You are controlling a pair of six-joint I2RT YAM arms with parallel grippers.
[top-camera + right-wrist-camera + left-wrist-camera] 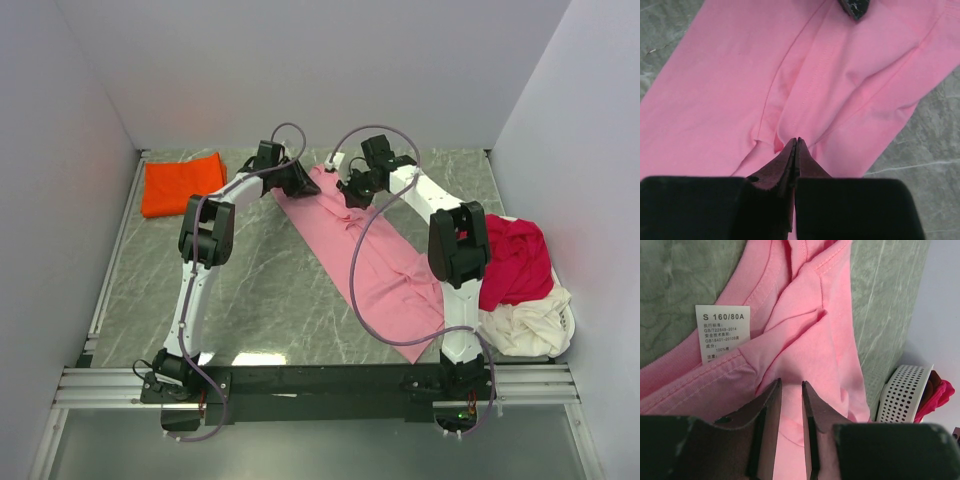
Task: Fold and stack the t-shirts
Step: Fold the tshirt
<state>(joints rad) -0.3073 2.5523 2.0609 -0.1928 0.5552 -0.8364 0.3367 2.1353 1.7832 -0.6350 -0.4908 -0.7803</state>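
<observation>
Pink t-shirt is thin, limp cotton; I'd pinch its hemmed edges. My right gripper is pressed together on a fold at 12 o'clock; the left gripper, slightly spread, straddles cloth, hold uncertain.

A grey-green marbled table fills the floor of a plain white-walled enclosure. At its right edge, toward the near corner, sits a white perforated basket, its rim showing in the left wrist view. An aluminium rail runs along the near edge.
</observation>
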